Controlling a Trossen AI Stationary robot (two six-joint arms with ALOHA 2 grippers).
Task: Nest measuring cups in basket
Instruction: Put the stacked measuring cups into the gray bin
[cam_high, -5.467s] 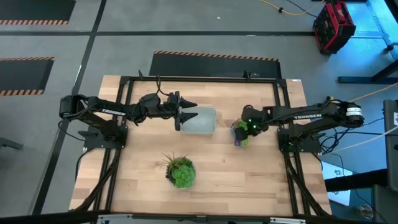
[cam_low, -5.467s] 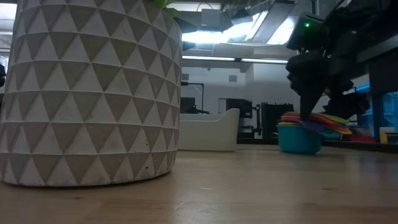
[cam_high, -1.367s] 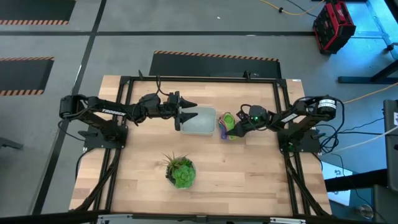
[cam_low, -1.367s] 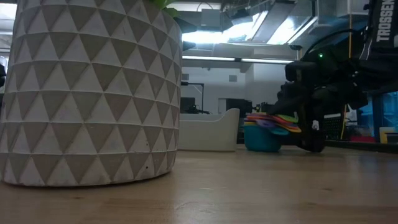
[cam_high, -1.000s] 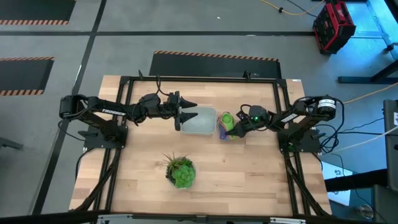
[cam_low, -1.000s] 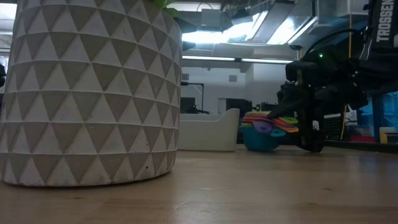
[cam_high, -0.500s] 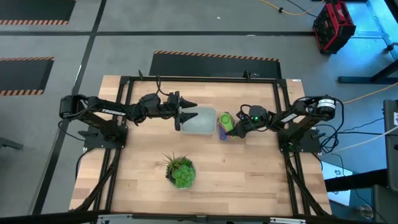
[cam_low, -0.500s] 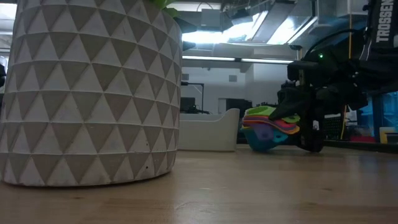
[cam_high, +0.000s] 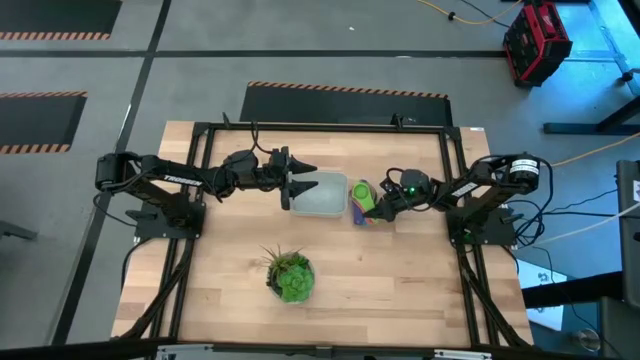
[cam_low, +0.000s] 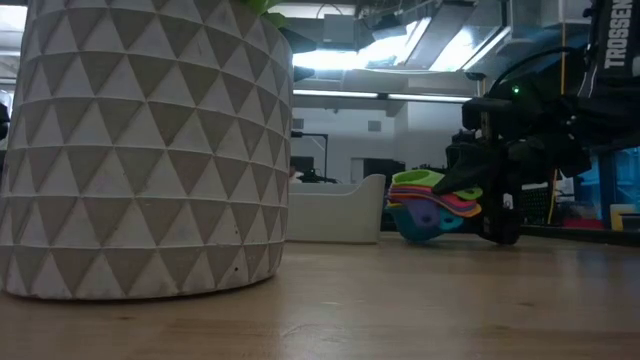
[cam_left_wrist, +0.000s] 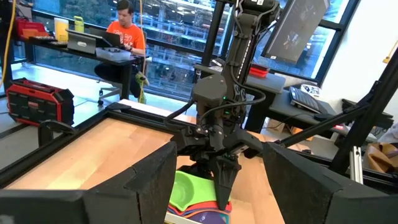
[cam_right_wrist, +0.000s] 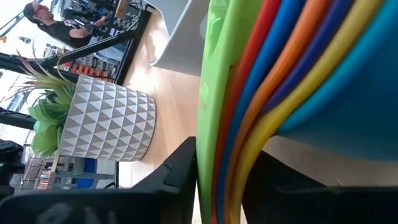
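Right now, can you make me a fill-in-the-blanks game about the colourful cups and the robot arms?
1. The stack of measuring cups is pinched by the ____ gripper.
2. The top cup in the stack is coloured ____.
3. The cups sit beside the basket, not yet ____ it.
4. The potted plant grows in a pot patterned with ____.

Missing words: right; green; inside; triangles

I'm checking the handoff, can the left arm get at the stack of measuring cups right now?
Probably not directly: the basket sits between the left gripper and the measuring cups, and the right gripper already clamps the stack's handles.
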